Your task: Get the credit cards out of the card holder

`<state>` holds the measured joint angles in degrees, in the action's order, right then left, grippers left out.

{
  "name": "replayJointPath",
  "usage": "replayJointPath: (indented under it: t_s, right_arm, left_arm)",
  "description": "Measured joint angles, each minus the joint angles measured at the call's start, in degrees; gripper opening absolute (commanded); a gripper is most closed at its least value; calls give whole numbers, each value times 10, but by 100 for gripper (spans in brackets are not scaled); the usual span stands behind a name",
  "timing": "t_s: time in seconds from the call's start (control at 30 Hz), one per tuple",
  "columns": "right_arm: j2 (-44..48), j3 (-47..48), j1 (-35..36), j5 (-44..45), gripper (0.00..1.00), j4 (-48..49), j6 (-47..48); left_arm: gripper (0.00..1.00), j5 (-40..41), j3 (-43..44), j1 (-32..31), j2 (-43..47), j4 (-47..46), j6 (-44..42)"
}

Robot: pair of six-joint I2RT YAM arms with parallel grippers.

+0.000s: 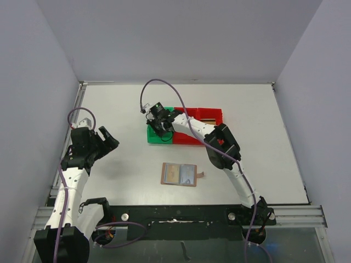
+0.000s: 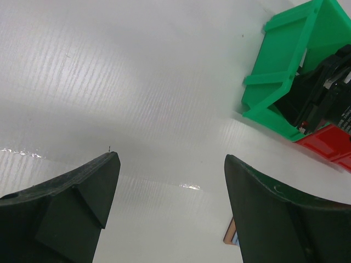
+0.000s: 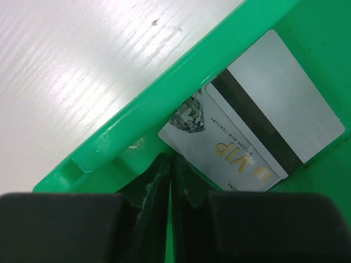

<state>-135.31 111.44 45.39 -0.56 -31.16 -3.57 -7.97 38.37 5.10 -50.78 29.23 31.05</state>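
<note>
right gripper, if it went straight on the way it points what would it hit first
Probably the white VIP card lying in the green bin: the right gripper, shut, points at its near corner. Depth is unclear, so the bin floor might come first.

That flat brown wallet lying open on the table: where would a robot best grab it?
Probably at its right edge, from above: the flat brown leather card holder lies open and flush on the white table, and only its small closing tab juts out there.
</note>
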Motion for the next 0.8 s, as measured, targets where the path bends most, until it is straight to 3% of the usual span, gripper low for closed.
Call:
replayJointPath:
  t_s: [0.43, 0.8]
  right_arm:
    - [-7, 13, -42, -3, 7, 2, -4]
    - [-34, 59, -49, 58, 9, -21, 0]
  left_arm:
    - [76, -9, -4, 4, -8, -5, 0]
    - [76, -16, -5, 7, -12, -9, 0]
